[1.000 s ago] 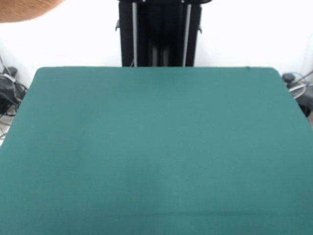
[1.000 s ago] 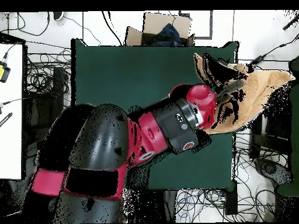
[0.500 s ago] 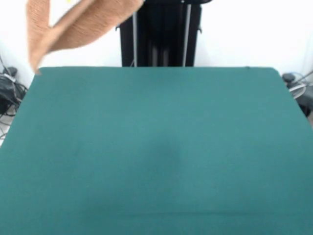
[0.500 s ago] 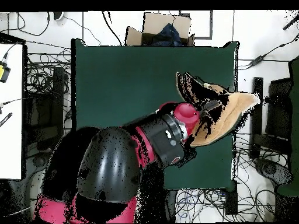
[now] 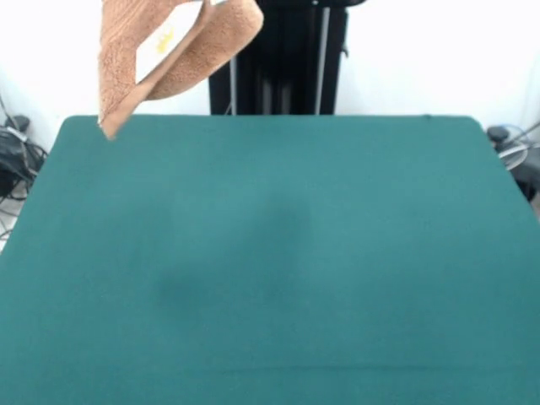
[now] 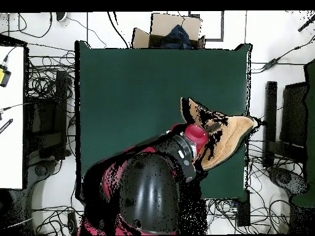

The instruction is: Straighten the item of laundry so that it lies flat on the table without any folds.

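The light orange-tan towel hangs in the air, folded and drooping, above the far left corner of the green table. Its lowest corner dangles just over the table's far edge. In the overhead view the towel spreads out from the arm's red end over the table's right edge, partly off the table. My gripper sits under that red wrist, shut on the towel; its fingers are hidden by the arm and the cloth. The front view shows no gripper, only the towel coming down from the top edge.
The black pedestal stands behind the table's far edge. An open cardboard box sits beyond the table's top edge in the overhead view. Cables lie on the floor all round. A white surface is at the left.
The arm has swung inward and carried the towel from beyond the table's side to over its edge. In the front view the towel has come right and lower.
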`<move>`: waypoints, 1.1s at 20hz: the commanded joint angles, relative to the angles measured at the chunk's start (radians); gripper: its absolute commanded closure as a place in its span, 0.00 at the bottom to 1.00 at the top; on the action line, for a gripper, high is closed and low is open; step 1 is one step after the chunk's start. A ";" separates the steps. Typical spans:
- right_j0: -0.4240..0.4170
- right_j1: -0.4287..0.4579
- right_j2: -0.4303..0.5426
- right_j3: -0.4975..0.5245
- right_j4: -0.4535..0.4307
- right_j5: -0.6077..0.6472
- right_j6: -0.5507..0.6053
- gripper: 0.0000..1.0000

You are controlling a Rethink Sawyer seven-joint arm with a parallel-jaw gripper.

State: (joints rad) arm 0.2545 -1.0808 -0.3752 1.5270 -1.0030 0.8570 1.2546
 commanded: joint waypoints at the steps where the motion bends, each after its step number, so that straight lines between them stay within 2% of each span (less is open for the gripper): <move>1: -0.014 -0.032 0.111 0.234 0.050 -0.099 -0.168 1.00; 7: 0.011 -0.031 0.103 0.282 0.029 -0.136 -0.111 1.00; 17: 0.071 0.069 0.096 0.287 -0.039 -0.203 0.053 1.00; 22: 0.083 0.099 0.086 0.285 -0.050 -0.256 0.076 1.00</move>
State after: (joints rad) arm 0.3212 -1.0674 -0.3710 1.6869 -0.9952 0.6969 1.2257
